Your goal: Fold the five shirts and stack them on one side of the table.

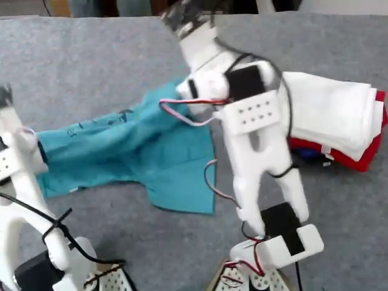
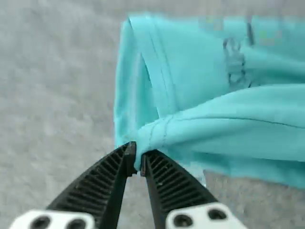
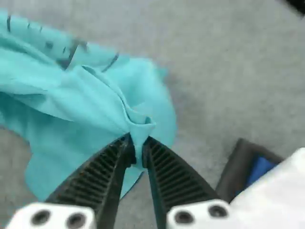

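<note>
**Both end effectors pinch the teal shirt on the grey desk**

The teal shirt lies spread and rumpled across the middle of the desk, stretched between the two arms. It is not folded flat. Its cloth is bunched in long creases, and one loose flap hangs toward the arms' bases.

In the left wrist view, the left end effector is closed almost completely. Its ribbed black jaws hold a gathered fold at the shirt's hemmed edge. The cloth fans out from that pinch and is doubled over itself near the hem. Dark print shows farther along the fabric.

In the right wrist view, the right end effector is also nearly closed, with only the thickness of fabric between its jaws. It grips a small peak of teal cloth pulled up from the shirt. The rest of the fabric drapes away from that point over the grey surface.

A stack of folded shirts sits toward the right side of the desk, just beside the right arm's upper links. A white shirt is on top and a red shirt is below it. A sliver of blue shows at the edge nearest the arm. The stack lies apart from the teal shirt, and the right arm stands between them in the high view.
</note>
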